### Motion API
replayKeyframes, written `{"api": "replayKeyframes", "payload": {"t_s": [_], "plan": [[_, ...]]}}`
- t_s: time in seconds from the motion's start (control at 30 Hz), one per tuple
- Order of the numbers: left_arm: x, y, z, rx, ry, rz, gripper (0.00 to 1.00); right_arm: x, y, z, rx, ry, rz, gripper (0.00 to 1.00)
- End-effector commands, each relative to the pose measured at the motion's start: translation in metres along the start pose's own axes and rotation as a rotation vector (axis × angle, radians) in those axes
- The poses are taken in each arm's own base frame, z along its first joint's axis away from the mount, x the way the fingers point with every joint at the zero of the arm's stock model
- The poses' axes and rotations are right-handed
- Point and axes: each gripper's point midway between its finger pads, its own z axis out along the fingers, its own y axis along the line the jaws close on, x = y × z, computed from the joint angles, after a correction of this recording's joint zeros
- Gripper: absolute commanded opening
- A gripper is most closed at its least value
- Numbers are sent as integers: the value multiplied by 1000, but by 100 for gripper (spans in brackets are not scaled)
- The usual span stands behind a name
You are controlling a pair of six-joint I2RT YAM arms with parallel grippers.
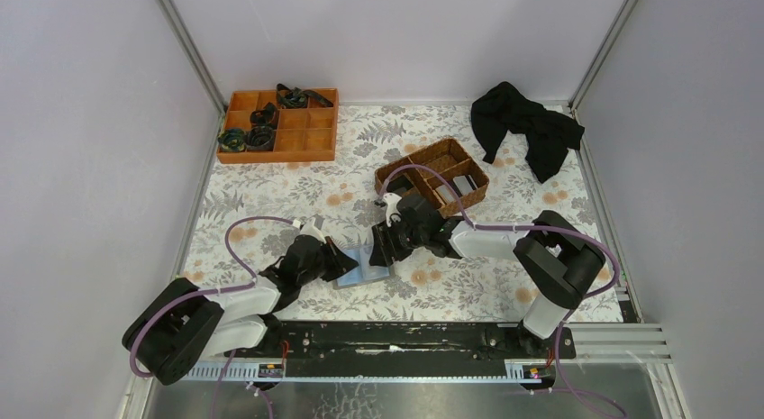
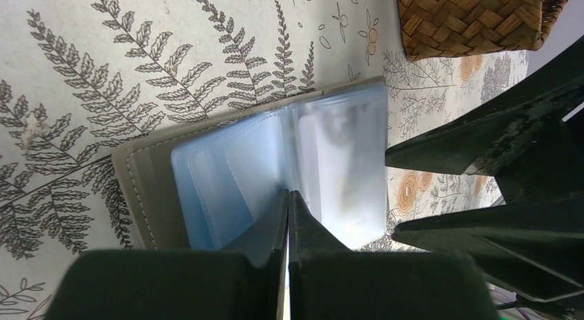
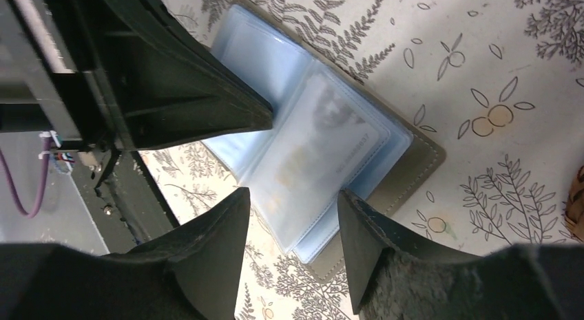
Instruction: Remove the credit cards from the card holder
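While the card holder [image 1: 365, 268] lies open on the table [image 1: 270, 189] between both arms, near the wicker basket [image 1: 432, 176], left gripper [image 2: 288, 196] is pinched tight on its clear sleeves and right gripper [image 3: 293, 195] is about half open, empty, straddling a sleeved card [image 3: 317, 144].

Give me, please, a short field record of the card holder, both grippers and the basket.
card holder: open on the table, clear sleeves up
card: pale, inside the top sleeve
left gripper: shut, tips on a sleeve
right gripper: open, above the holder
wicker basket: behind the holder, cards in its compartments
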Motion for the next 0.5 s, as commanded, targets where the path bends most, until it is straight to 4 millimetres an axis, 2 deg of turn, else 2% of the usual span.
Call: {"api": "replayKeyframes", "payload": {"t_s": [0.0, 0.47], "plan": [[14, 18, -1, -59, 54, 22, 0, -30, 29, -13, -108, -87, -29, 57], [13, 19, -4, -64, 46, 29, 0, -35, 46, -8, -192, -80, -28, 57]]}}
